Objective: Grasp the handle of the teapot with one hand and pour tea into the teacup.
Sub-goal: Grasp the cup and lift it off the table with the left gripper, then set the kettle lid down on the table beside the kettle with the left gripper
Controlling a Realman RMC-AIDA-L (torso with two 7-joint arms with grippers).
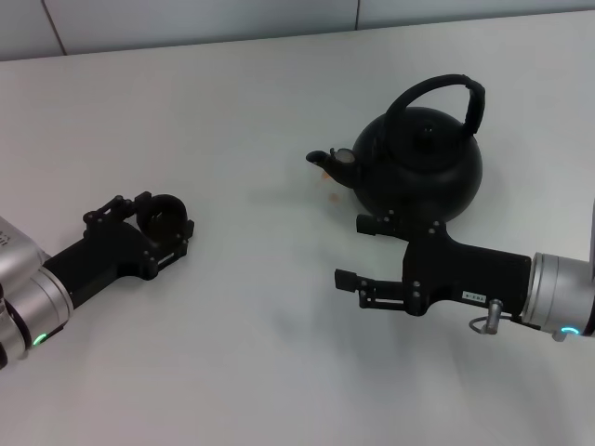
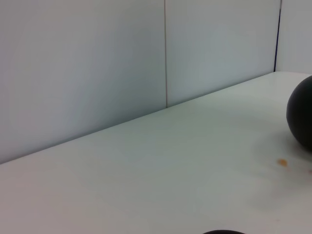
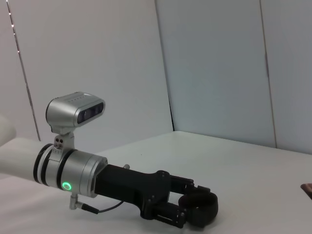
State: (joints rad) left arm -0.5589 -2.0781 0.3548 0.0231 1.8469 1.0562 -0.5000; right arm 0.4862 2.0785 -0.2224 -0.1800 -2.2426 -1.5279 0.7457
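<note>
The matte-black teapot [image 1: 423, 167] stands upright at the right back of the white table, spout [image 1: 321, 158] toward the middle, its arched handle [image 1: 465, 93] upright and untouched. My right gripper [image 1: 358, 251] lies low just in front of the teapot, open, with nothing between its fingers. At the left, my left gripper [image 1: 167, 221] is shut on the small black teacup [image 1: 160, 209], also seen from the right wrist view as the teacup [image 3: 204, 207] in the left gripper [image 3: 195, 217]. The left wrist view catches only the teapot's round side [image 2: 302, 114].
A small orange stain [image 1: 333, 197] marks the table below the spout. Grey wall panels [image 2: 97, 63] rise behind the table's back edge. A broad stretch of bare table [image 1: 260, 279] lies between the two grippers.
</note>
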